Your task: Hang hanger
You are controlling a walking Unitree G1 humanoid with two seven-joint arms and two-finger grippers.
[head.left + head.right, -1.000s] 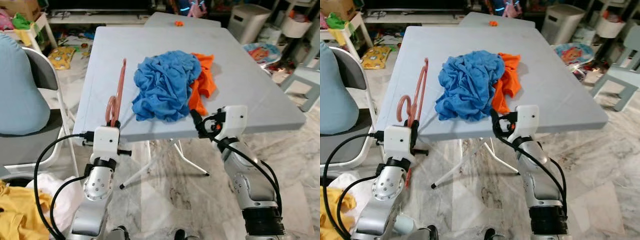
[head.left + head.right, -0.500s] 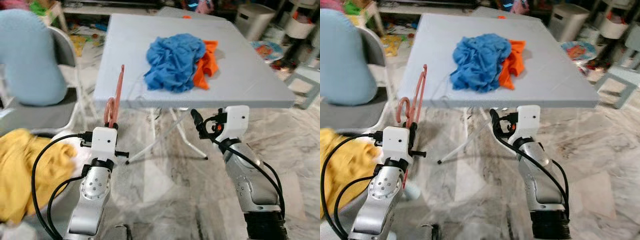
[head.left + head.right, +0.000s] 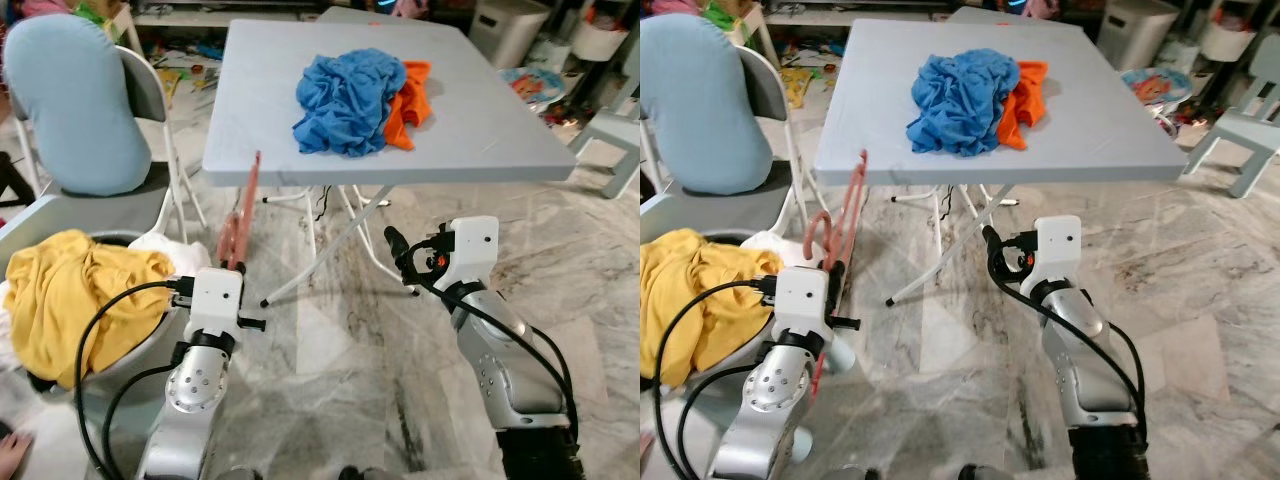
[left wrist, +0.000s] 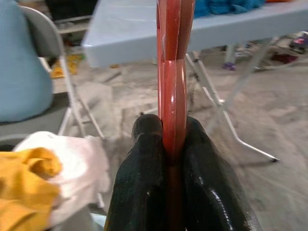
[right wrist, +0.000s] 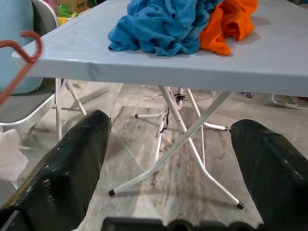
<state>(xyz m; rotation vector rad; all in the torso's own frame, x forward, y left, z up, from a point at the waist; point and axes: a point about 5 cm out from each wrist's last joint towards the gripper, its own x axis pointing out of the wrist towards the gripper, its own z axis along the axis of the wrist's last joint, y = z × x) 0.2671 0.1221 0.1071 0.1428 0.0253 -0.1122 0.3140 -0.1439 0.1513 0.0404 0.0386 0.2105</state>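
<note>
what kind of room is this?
Likely a lived-in home room, maybe a living or play area. A folding table holds a blue garment and an orange one, a basket of laundry sits on the marble floor, and toys clutter the back.

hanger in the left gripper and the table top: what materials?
Hanger: looks like glossy moulded plastic, salmon-red, with highlights and a seam line. Left gripper is shut on it. Table top: probably matte grey moulded plastic, thick rounded edge on white folding metal legs.
</note>
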